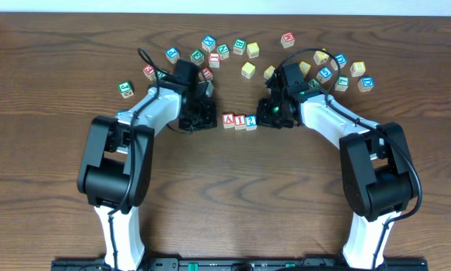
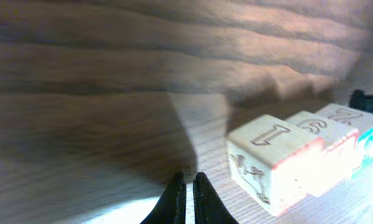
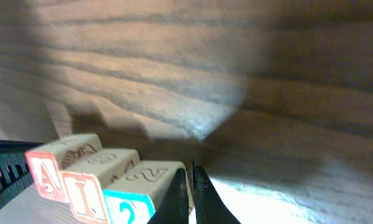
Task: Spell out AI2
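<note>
Three wooden letter blocks stand in a touching row at the table's middle: a red A block (image 1: 229, 120), a red I block (image 1: 240, 121) and a blue 2 block (image 1: 251, 123). The right wrist view shows them as A (image 3: 46, 171), I (image 3: 93, 180), 2 (image 3: 139, 190). The left wrist view shows the row end-on, with the A block (image 2: 270, 165) nearest. My left gripper (image 1: 208, 119) (image 2: 186, 196) is shut and empty, just left of the A block. My right gripper (image 1: 264, 118) (image 3: 187, 190) is shut and empty, right beside the 2 block.
Several loose letter blocks lie in an arc behind both grippers, from a green one (image 1: 126, 89) at the far left to a blue one (image 1: 366, 83) at the far right. A yellow block (image 1: 248, 70) lies behind the row.
</note>
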